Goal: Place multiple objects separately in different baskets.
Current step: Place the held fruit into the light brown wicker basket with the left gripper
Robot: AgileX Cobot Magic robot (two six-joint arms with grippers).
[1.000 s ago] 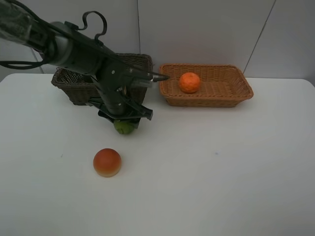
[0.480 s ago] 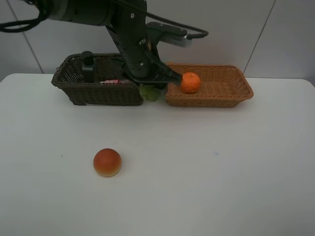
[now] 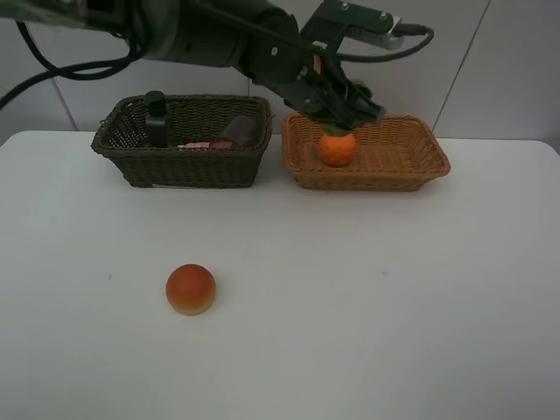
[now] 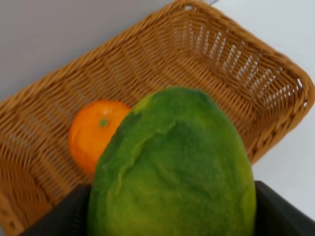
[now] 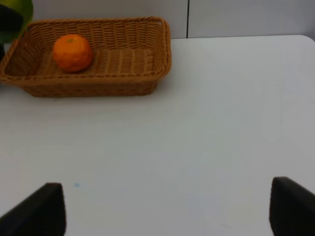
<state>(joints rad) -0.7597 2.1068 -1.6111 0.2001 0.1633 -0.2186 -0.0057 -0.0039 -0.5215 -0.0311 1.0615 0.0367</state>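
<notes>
**Green fruit over the shallow basket: drop risk**

- Left gripper (image 3: 336, 124) reaches across to the light tan basket (image 3: 437, 163) at the table's (image 3: 394, 306) far edge. Its jaws are spread wide around the green fruit (image 4: 172, 162) and hold it in the air.
- The fruit hangs almost directly above the orange (image 3: 337, 149), which already lies in that basket.
- Likely trouble: if released here, the fruit lands on the orange, glances off, and may roll over the low rim onto the table.
- The fruit is round and lumpy, so it could also slip early if the arm jolts.
- Going lower risks the fingers catching the rim and pushing the light basket.
- Right gripper (image 5: 170, 209) is wide apart and empty above bare table.
- The peach-like fruit (image 3: 191, 289) waits toward the near edge, left of the middle.
- The dark basket (image 3: 184, 166) holds the pump bottle (image 3: 157, 118).
</notes>
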